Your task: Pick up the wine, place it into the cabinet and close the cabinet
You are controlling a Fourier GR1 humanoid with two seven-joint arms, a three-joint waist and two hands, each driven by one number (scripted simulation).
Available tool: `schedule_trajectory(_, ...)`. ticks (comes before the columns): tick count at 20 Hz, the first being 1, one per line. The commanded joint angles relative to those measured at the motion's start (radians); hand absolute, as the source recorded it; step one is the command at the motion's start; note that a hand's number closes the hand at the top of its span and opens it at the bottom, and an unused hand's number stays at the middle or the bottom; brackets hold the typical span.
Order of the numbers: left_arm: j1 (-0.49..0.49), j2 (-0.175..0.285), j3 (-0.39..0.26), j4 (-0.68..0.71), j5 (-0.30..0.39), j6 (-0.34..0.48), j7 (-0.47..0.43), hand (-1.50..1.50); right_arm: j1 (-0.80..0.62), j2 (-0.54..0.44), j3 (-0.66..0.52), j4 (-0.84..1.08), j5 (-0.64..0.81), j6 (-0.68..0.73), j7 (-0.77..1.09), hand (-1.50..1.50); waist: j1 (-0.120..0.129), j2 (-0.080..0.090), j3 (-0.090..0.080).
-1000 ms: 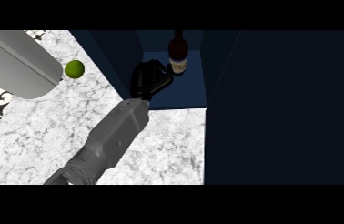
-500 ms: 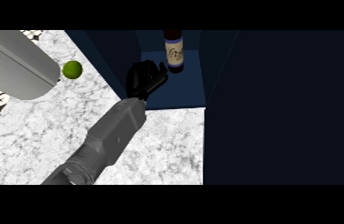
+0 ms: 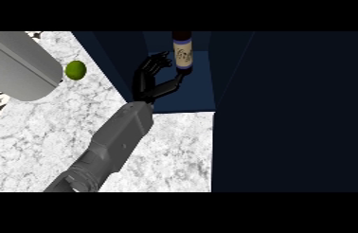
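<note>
One forearm enters the view, and its left hand (image 3: 149, 79) is inside the open cabinet (image 3: 199, 92), just left of and below the wine (image 3: 183, 52). The fingers are spread and relaxed, grasping nothing. The thumb points at the wine's foot; I cannot tell whether it touches. The wine stands on the cabinet floor. Right of the wine is a dark door (image 3: 287, 113). Well left of the wine, a green fruit (image 3: 76, 70) sits on the marbled worktop (image 3: 168, 151), with a grey rounded container (image 3: 24, 66) farther left.
</note>
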Motion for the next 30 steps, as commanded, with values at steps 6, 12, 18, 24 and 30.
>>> schedule_trajectory(6,0.075,0.034,0.011,-0.084,-0.028,0.030,-0.102,-1.50,0.040,0.012,0.021,-0.029,0.030,-0.003,-0.001,-1.50,0.042,-0.027,0.012)
schedule_trajectory(12,0.203,0.049,-0.073,-0.261,-0.077,0.063,-0.047,-1.50,0.007,-0.024,-0.022,-0.027,-0.004,-0.006,0.037,-1.50,0.074,-0.037,0.013)
schedule_trajectory(18,0.357,0.094,-0.190,-0.615,-0.145,0.119,0.097,-1.50,0.066,0.025,0.052,-0.069,0.041,-0.012,0.026,-1.50,0.078,-0.040,0.014)
schedule_trajectory(24,0.520,0.250,-0.282,-1.064,-0.180,0.232,0.281,-1.50,0.076,0.030,0.068,-0.134,0.048,-0.043,0.081,-1.50,0.083,-0.044,0.014)
schedule_trajectory(30,0.709,0.367,-0.307,-1.435,-0.261,0.344,0.358,-1.50,-0.007,0.002,0.048,-0.133,0.021,-0.061,0.131,-1.50,0.059,-0.031,0.013)
